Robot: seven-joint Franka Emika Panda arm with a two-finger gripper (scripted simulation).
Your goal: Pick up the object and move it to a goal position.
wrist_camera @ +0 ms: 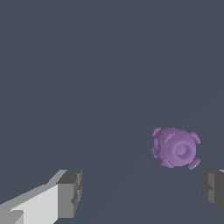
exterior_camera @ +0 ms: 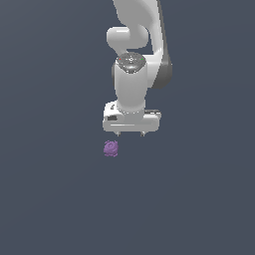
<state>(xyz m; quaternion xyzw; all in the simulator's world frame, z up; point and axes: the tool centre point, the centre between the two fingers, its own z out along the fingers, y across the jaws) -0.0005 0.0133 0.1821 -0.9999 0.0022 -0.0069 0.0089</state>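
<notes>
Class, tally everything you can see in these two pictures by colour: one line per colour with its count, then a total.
Purple: 1, the lumpy object
White: 1, the robot arm with its gripper, fingers apart
Total: 2

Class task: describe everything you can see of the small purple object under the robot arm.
The purple object is small, roundish and lumpy, with raised knobs around its edge and a ringed round face in the wrist view. It looks matte, like moulded plastic. It lies alone on the dark grey floor, below the open end effector and off toward the exterior view's left; nothing touches it.
</notes>
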